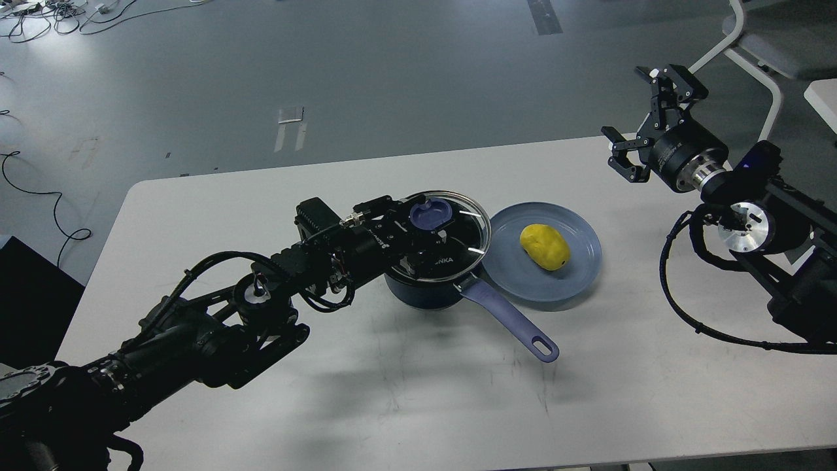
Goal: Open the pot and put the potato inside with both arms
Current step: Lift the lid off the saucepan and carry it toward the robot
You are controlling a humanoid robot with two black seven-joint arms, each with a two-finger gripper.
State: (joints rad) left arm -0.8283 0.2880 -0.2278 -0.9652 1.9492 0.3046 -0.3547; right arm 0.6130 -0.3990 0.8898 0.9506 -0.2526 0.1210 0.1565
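**Pot at centre, plate to its right**

On my surface [261, 405] the pot [425, 293] sits near the middle, its lid [451, 245] on top. The pot's handle [516, 324] runs toward me and to the right. The plate [575, 275] lies just right of the pot, possibly touching it, with the potato [545, 246] on it. My left gripper [428, 239] is over the lid; my right gripper [644, 124] hangs above the far right edge.

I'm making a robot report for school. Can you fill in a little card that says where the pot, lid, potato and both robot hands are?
pot: on the white table, handle toward the robot
glass lid: on the pot, tilted
potato: on the blue plate, right of the pot
left hand: at the lid's blue knob; grip unclear
right hand: open, empty, raised beyond the plate
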